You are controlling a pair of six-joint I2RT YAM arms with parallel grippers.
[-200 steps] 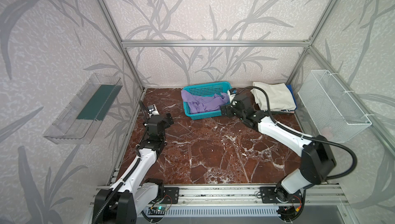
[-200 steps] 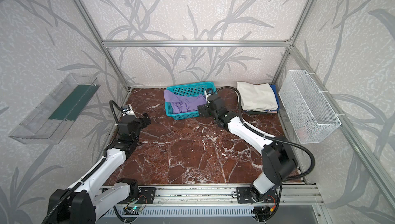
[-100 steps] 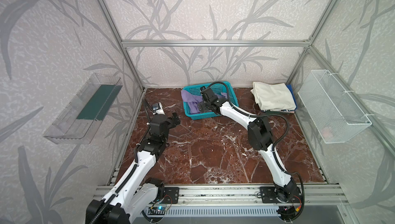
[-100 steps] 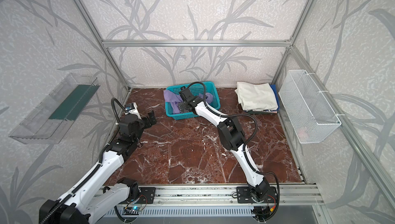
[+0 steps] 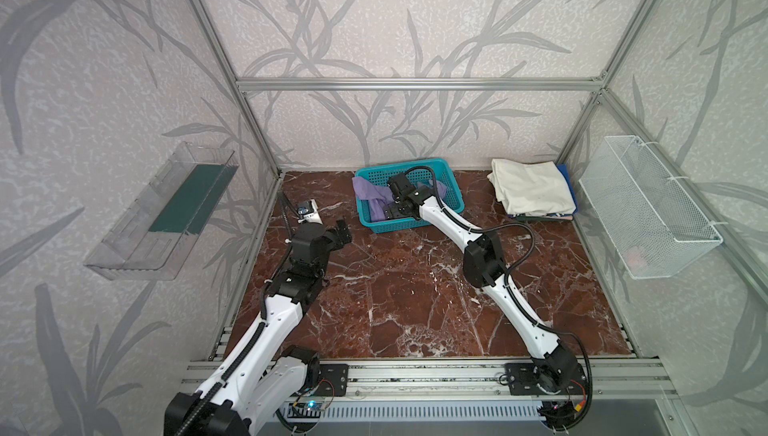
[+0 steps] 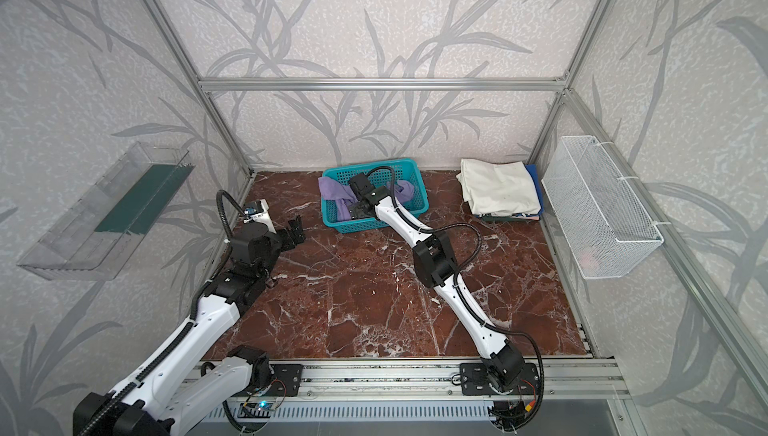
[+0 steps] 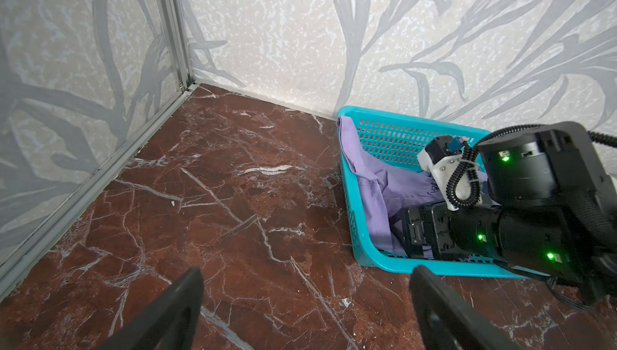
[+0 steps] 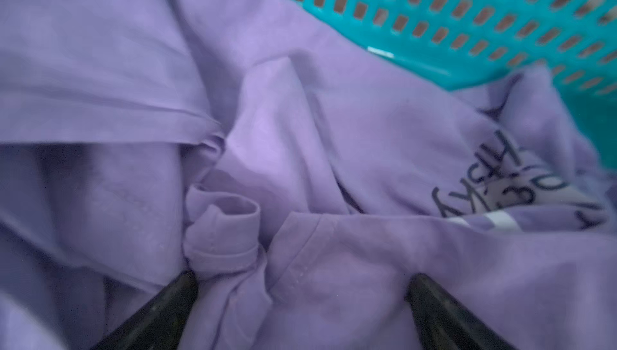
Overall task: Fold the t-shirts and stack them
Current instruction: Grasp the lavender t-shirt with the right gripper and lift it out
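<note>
Marble tabletop (image 5: 415, 309): right end effector (image 8: 302, 280) has reached into basket (image 5: 382, 228).

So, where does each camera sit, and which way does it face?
Top views: high at the front, looking down on the table; both arms show.
Left wrist: raised over the table, facing the teal basket; open jaws show.
Right wrist: at the basket, close over the lavender shirt; open jaws show.
Shared: left wrist and top views show the right arm in the basket.
</note>
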